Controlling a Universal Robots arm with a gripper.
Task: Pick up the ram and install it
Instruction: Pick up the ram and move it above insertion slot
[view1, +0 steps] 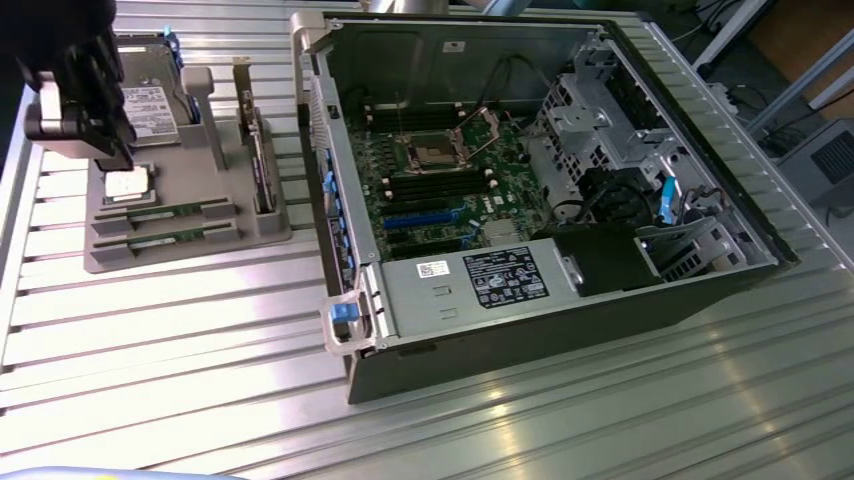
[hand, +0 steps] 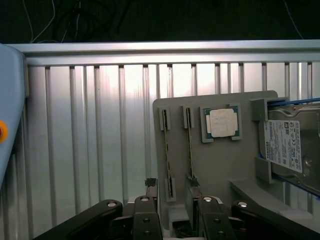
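The slatted table (view1: 160, 330) holds an open computer case (view1: 534, 340), whose far corners are in frame. On the exterior view's left is a grey tray (view1: 187, 255). The arm's dark bulk hides part of the hard drive (hand: 290, 150) on it. The gripper (hand: 171, 182) hangs over the tray with its jaws wide and holding nothing; how high it hangs is hard to judge. The processor (hand: 220, 124) lies flat. The ram (hand: 167, 150) stands on edge in its slot, in line with the gap between the fingers. A second stick (hand: 189, 145) ends just beside one fingertip. The first one's near end is in view.
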